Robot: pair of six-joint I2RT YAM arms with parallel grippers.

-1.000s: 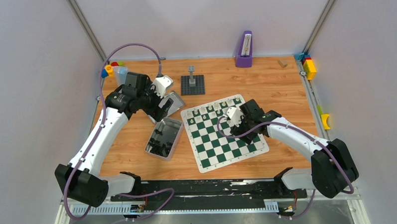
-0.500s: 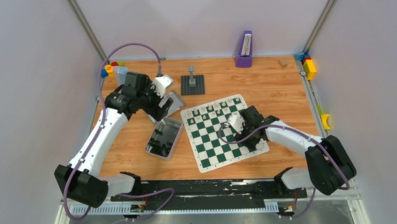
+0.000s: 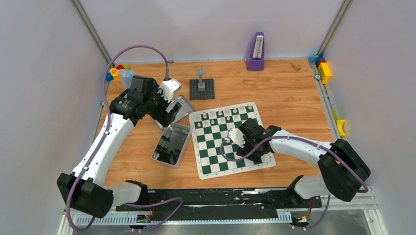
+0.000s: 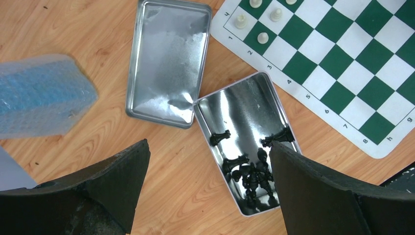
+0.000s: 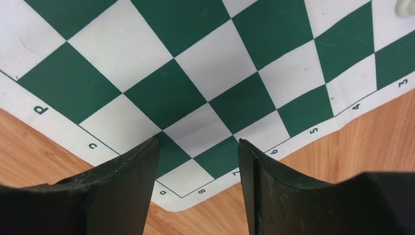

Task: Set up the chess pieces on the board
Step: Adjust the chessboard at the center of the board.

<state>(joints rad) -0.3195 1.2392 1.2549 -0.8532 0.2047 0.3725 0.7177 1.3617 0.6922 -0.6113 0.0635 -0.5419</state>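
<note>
The green and white board [image 3: 217, 148] lies mid-table, and its corner shows in the right wrist view [image 5: 147, 58]. Several cream-white chess pieces [image 3: 224, 114] stand along its far edge; five show in the left wrist view [image 4: 263, 37]. Several black pieces [image 4: 249, 174] lie in an open silver tin [image 3: 171, 144] left of the board. My left gripper [image 4: 208, 143] is open and empty, high above the tin; the top view shows it [image 3: 168, 118] too. My right gripper [image 5: 198, 147] is open and empty, low over the board's near right corner; it also shows in the top view [image 3: 257, 153].
The tin's lid [image 4: 166, 63] lies beside the tin. A blue bubble-wrap pad [image 4: 41, 95] lies left of it. A grey brick tower on a dark baseplate [image 3: 201, 86] stands behind the board. A purple object [image 3: 256, 52] and coloured blocks [image 3: 323, 69] sit at the back.
My right gripper has moved nearer across the board. The board has turned a little, its near edge sliding left. The left arm has not moved.
</note>
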